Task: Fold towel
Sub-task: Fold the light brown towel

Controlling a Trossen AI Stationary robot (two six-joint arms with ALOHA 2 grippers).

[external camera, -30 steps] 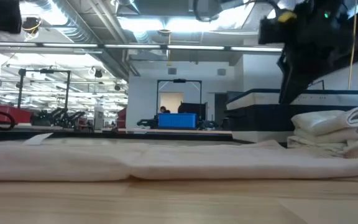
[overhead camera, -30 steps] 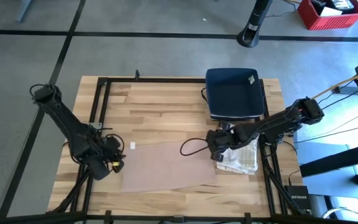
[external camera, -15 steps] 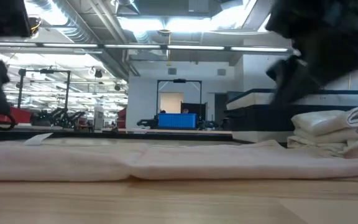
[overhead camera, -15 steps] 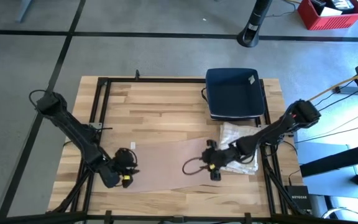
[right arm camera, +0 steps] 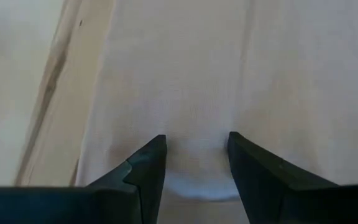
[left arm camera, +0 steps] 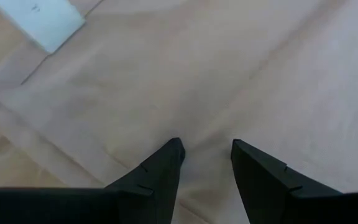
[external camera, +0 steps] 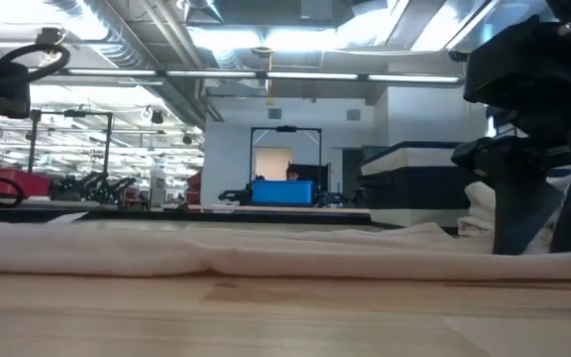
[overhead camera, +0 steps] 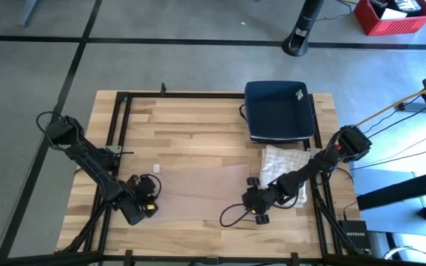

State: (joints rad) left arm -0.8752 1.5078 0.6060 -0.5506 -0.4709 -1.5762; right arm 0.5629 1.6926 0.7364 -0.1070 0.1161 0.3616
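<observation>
Both arms had dropped toward the near edge of the bench (overhead camera: pixel 198 125) over the last second. The right tool (overhead camera: pixel 259 212), a second ago up beside the folded white stack (overhead camera: pixel 287 170), had swung down and toward the front and now sat at the towel's (overhead camera: pixel 198 193) near right corner. The left tool (overhead camera: pixel 148 204) had likewise shifted from the towel's left edge to its near left corner. The towel itself lay flat and folded once on the bench, between the two tools, its near edge shifted slightly back. Left wrist view: fingers (left arm camera: pixel 160 174) parted, tips down on the cloth near its edge, with a white tag (left arm camera: pixel 39 22) on the cloth beyond; nothing pinched between them. Right wrist view: fingers (right arm camera: pixel 145 165) also parted, tips straddling the towel just inside its edge, bare wood alongside. Low view showed the right tool (external camera: pixel 523 213) standing on the cloth at the right. Dark tray (overhead camera: pixel 278 111) at the back untouched. Judgement: both tools were set in place for a paired corner grasp; closing on the near corners looked to be the next step, then carrying that edge over to the far edge. One fold already made.
</observation>
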